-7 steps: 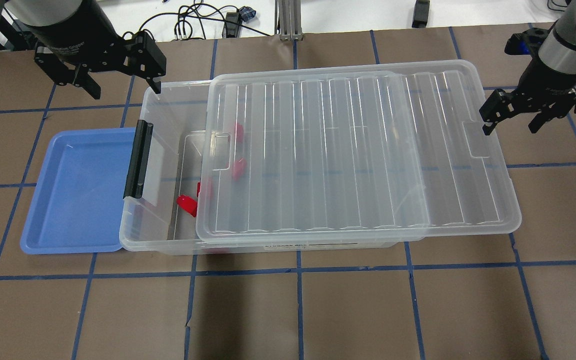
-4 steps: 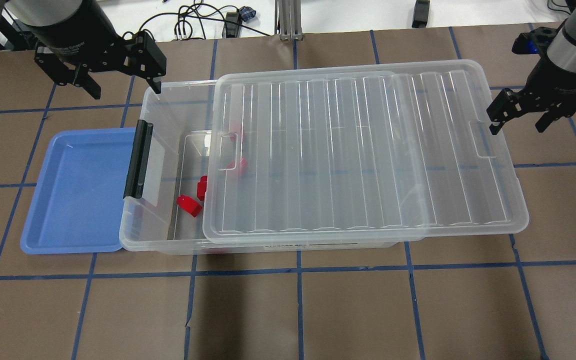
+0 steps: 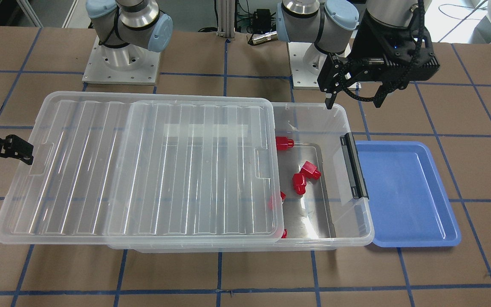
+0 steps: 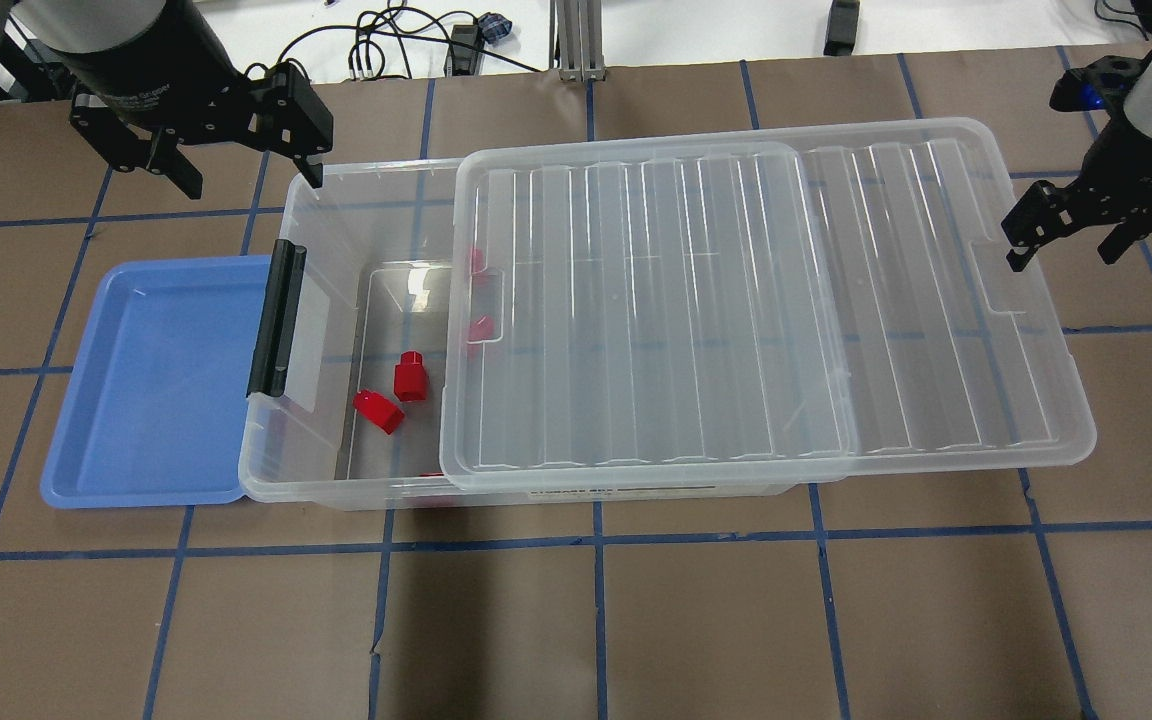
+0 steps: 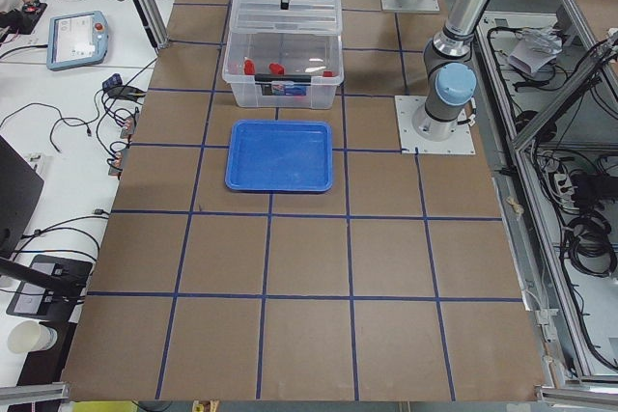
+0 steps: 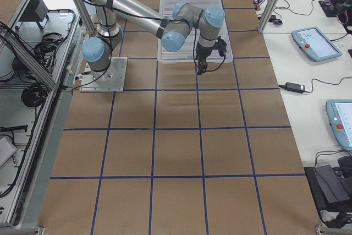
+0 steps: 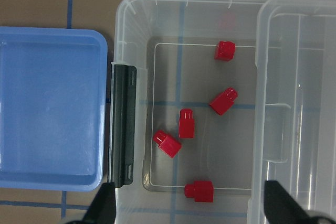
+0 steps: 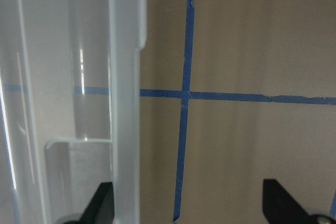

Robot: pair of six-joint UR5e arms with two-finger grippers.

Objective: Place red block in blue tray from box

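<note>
While the lid leaves the box partly bared, the left gripper, spread wide like the right gripper, should drop onto a red block

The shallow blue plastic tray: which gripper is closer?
Left. The left gripper hovers near the blue tray's far corner; the right gripper sits beyond the clear ribbed lid's other end.
</note>
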